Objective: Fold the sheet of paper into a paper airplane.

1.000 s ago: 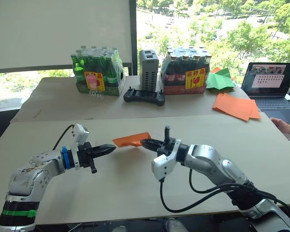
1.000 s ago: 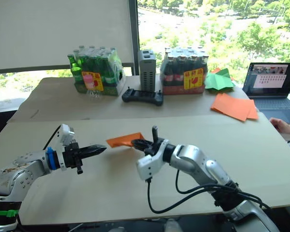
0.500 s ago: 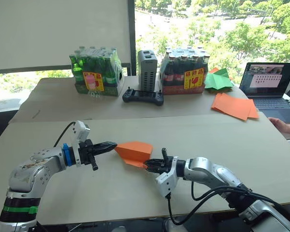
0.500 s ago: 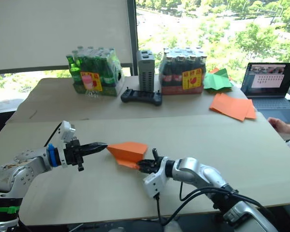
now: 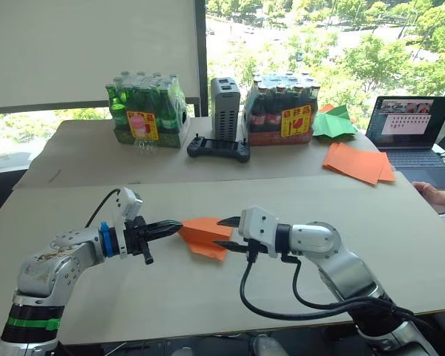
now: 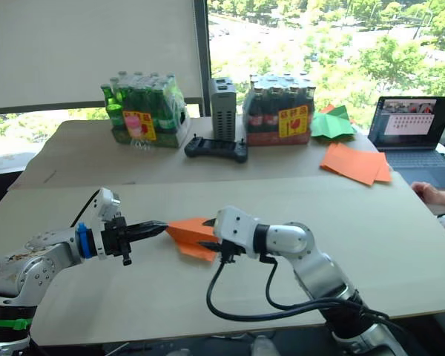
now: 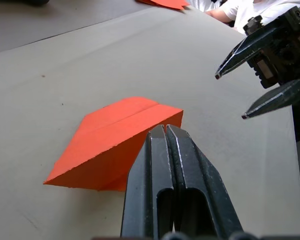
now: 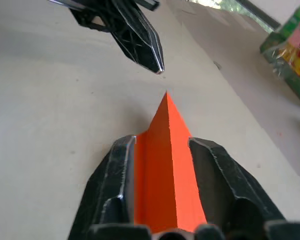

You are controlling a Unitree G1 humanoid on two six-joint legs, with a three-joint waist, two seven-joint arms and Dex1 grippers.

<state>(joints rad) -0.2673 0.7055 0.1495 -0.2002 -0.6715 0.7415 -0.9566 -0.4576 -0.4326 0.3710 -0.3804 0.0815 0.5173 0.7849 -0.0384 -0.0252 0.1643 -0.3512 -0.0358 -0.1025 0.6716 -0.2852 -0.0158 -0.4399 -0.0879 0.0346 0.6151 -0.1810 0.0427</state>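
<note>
Left eye view is showing the paper airplane (image 5: pixel 205 233) lying on the counter (image 5: pixel 400 245), released since a moment ago; right gripper (image 5: pixel 230 234) jaws gaping astride it, left gripper (image 5: pixel 172 226) jaws closed at its nose, suggesting folding is nearly finished.

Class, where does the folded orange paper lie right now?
In the left eye view, the paper airplane lies on the near table, between the left gripper and the right gripper.
</note>
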